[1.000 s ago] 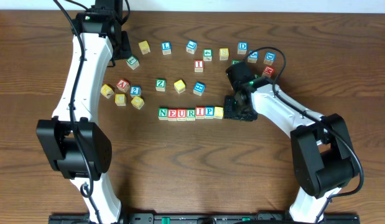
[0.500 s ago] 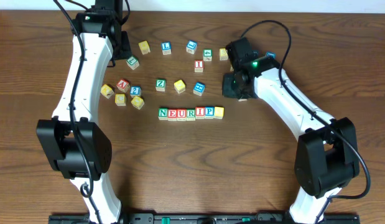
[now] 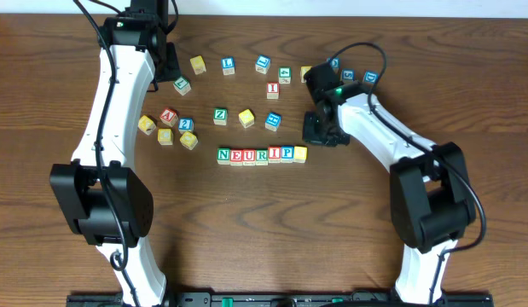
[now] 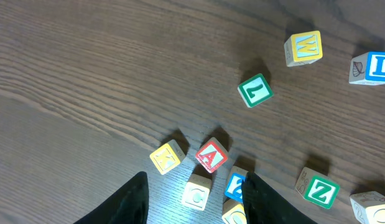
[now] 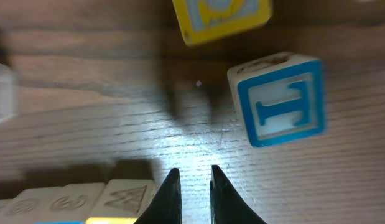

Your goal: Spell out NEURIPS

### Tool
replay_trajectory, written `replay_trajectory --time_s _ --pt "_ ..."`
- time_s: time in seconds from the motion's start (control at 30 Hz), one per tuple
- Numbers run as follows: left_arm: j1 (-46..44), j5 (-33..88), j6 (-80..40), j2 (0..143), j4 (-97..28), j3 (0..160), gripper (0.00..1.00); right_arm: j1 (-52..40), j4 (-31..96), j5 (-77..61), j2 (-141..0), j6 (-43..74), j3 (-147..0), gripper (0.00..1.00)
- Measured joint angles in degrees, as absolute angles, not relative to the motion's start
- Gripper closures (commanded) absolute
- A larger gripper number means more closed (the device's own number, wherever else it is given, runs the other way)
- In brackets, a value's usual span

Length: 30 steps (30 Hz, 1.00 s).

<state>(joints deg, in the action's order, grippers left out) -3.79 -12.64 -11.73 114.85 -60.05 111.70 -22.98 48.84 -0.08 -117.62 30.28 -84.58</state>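
Observation:
Seven cubes stand in a row mid-table: green N [image 3: 223, 155], red E [image 3: 236, 155], red U [image 3: 249, 155], green R [image 3: 262, 155], red I [image 3: 274, 154], blue P [image 3: 287, 153] and a yellow-faced cube [image 3: 299, 153]. My right gripper [image 3: 318, 130] hovers just behind and right of the yellow end. In the right wrist view this right gripper [image 5: 195, 169] is shut, with only a slit and bare wood between the jaws, and the row's end cube [image 5: 127, 196] lies to its left. My left gripper [image 3: 168, 61] is at the far left back. The wrist view shows the left gripper [image 4: 195, 180] open and empty.
Loose cubes lie behind the row: a red one [image 3: 272, 88], a blue one [image 3: 273, 120], a yellow one [image 3: 246, 118] and green Z [image 3: 220, 115]. A cluster with red A [image 4: 211, 155] and blue 2 [image 4: 236, 185] sits left. More cubes lie around the right arm.
My right gripper has drawn back from beside the row's yellow end toward the far side. The yellow-faced cube stays at the row's end. The left arm has not moved.

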Motion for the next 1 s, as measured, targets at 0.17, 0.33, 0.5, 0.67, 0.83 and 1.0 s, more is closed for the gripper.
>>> replay_trajectory --time_s 0.17,0.33,0.5,0.67,0.83,1.0 --pt "-3.8 -12.6 -11.7 114.8 -60.1 111.7 0.52 -23.2 48.6 -1.2 -118.7 30.6 -84.6 0.88" --pt "-3.8 -12.6 -11.7 114.8 -60.1 111.7 0.52 -23.7 47.9 -1.7 -118.7 30.6 -84.6 0.87" --pt "-3.8 -12.6 -11.7 114.8 -60.1 111.7 0.52 -24.8 47.4 -1.8 -118.7 30.6 -84.6 0.87" --pt "-3.8 -12.6 -11.7 114.8 -60.1 111.7 0.52 -25.0 47.3 -1.9 -118.7 30.6 -84.6 0.86" --pt "-3.8 -12.6 -11.7 114.8 -60.1 111.7 0.53 -25.0 46.7 -2.0 -118.7 30.6 -84.6 0.85" --pt "-3.8 -12.6 -11.7 114.8 -60.1 111.7 0.52 -25.0 46.2 -2.6 -118.7 30.6 -84.6 0.89"
